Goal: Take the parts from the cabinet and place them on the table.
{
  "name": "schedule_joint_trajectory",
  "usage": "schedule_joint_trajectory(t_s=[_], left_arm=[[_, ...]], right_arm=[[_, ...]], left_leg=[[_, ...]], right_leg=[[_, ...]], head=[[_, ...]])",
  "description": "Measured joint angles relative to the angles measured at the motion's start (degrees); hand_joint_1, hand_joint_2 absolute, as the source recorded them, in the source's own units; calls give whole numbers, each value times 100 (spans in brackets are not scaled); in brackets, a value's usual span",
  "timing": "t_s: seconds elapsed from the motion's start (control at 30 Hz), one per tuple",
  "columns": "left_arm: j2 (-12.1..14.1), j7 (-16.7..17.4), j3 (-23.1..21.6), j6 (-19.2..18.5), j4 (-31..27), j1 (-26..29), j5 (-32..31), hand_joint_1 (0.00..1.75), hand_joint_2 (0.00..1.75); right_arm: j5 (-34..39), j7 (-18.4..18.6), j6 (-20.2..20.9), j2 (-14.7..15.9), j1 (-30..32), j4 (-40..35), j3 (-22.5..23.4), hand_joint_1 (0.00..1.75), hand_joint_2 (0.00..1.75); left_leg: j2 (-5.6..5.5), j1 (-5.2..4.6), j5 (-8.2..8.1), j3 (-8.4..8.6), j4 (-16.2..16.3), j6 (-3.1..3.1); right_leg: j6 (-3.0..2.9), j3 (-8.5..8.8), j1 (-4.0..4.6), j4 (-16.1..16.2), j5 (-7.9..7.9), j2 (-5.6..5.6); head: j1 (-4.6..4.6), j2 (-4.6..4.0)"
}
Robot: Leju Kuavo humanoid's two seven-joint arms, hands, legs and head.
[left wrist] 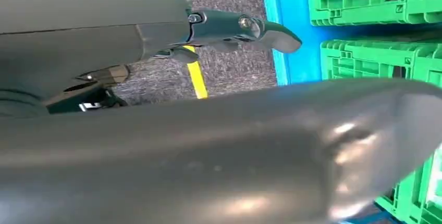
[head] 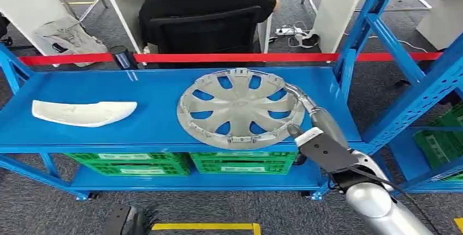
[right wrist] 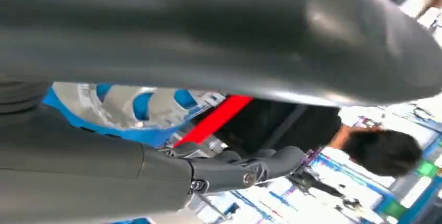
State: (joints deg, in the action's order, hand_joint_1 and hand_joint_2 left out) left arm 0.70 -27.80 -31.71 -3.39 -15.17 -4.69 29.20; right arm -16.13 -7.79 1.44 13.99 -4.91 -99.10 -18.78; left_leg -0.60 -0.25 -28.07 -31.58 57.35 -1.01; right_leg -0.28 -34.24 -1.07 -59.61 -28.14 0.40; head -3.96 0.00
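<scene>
blue shelf (head: 109, 90), right hand (head: 311, 128) at hubcap (head: 240, 108) rim

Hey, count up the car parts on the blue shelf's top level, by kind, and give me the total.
Silver plastic wheel cover: 1
White curved trim panel: 1
Total: 2 parts on the blue shelf. The right hand is at the wheel cover's rim; it is not gripping it.
</scene>
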Motion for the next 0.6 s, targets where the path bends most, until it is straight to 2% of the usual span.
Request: schedule_joint_trajectory(t_s=[0.1,0.13,0.27,0.4,0.6], left_arm=[[0,-2,0,-20,0,2,0,0,0],[0,0,0,-35,0,2,0,0,0],[2,0,0,-52,0,2,-4,0,0],[2,22,0,-52,0,-3,-2,0,0],[2,48,0,-50,0,-3,-50,0,0]], right_arm=[[-105,252,108,110,-56,2,46,0,0],[-140,308,146,153,-90,9,59,0,175],[-232,416,214,247,-166,50,116,0,175],[-511,675,326,373,-361,302,151,0,175],[-693,772,492,666,-681,757,190,0,175]], left_leg=[[0,-1,-2,-2,5,4],[0,-2,-2,-2,7,6],[-1,-12,-1,-1,9,16],[0,-15,-2,0,12,18],[-1,-17,-2,0,18,19]], right_leg=[[13,8,-6,11,8,0],[15,10,-7,14,9,0],[22,18,-10,22,14,-1],[26,18,-12,23,16,0],[27,21,-12,23,17,-1]], head=[[0,2],[0,0],[0,0],[0,2],[0,2]])
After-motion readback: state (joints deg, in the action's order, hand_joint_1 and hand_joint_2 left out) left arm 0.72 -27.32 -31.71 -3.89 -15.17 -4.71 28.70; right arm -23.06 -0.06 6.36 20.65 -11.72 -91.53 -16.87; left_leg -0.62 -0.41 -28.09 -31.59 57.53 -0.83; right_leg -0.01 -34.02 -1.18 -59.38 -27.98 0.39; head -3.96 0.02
